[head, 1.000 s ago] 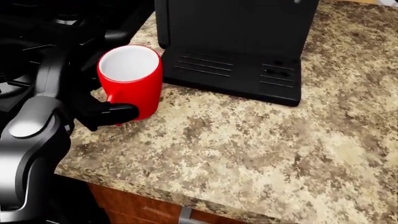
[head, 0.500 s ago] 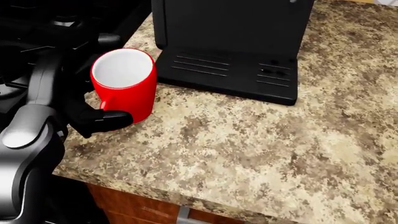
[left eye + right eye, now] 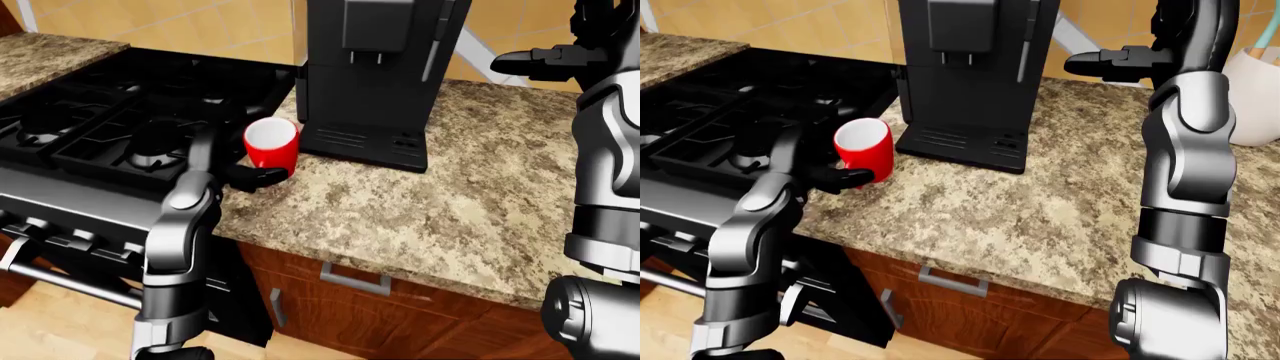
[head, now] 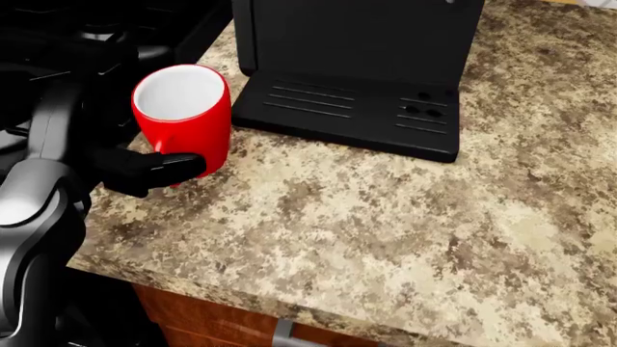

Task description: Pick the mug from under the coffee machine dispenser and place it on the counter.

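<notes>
Red cylindrical mug w/ white interior (image 4: 183, 116) sits at approx 9 o'clock of the tall black coffee machine (image 3: 375, 71), off its drip tray, tilted slightly, at the speckled granite counter (image 4: 405, 231) edge. Left hand (image 4: 145, 170) wraps the mug's lower side, fingers closed on it. Right hand (image 3: 1120, 61) raised at approx 2 o'clock in the right-eye view, fingers extended, holding nothing. Black gas stove (image 3: 100, 127) at 9 o'clock of the mug.

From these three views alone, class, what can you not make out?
- Whether the red mug touches the speckled counter: head view, the black left hand covers its base.
- The black coffee machine's top: cut off by the upper edge in every view.
</notes>
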Controlling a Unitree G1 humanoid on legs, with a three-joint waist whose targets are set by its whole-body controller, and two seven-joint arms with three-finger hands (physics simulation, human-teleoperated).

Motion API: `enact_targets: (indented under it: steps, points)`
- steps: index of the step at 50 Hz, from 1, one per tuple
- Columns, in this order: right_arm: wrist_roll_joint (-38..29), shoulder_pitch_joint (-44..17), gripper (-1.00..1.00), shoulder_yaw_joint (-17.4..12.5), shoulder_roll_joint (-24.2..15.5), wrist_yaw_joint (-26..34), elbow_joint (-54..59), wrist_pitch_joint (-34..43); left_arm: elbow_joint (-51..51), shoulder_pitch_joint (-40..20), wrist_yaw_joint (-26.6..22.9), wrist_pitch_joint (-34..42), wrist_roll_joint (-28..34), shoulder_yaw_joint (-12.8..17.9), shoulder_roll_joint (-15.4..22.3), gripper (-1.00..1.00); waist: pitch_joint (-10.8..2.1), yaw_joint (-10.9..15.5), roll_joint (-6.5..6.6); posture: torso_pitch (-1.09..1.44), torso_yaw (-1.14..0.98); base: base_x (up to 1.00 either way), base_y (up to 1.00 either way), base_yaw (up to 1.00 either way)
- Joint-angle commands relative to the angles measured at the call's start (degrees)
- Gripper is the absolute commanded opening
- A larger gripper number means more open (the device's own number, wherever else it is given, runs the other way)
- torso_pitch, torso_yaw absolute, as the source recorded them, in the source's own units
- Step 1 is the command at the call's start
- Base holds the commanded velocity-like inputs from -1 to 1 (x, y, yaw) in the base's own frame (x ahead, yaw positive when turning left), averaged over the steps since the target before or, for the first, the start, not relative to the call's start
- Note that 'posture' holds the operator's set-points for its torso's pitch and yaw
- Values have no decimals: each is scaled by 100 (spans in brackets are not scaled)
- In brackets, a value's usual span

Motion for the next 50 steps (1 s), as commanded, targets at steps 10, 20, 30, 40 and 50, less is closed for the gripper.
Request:
enact_targets:
  steps: [10,20,30,40,50]
  points:
    - [-6,-201,100,-62,-104,-3,-170,-152,-278,-255,34,-132,-5,101,142,22,-164,3,-10,0,0,0,0,0]
    - [5,-201,100,-64,-106,-5,-216,-112,-287,-284,24,-54,4,114,179,69,-167,-2,0,0,0,0,0,0]
    - [6,-195,100,-68,-113,2,-216,-115,-337,-280,38,-1,-17,149,213,100,-175,-6,17,0,0,0,0,0]
    - [-11,-206,100,-61,-111,15,-154,-165,-489,-375,-5,324,-170,276,367,100,-178,-14,29,0,0,0,0,0]
    - [-16,-226,100,-58,-118,15,-174,-137,-1055,-421,-50,859,-441,502,694,100,-159,-26,63,0,0,0,0,0]
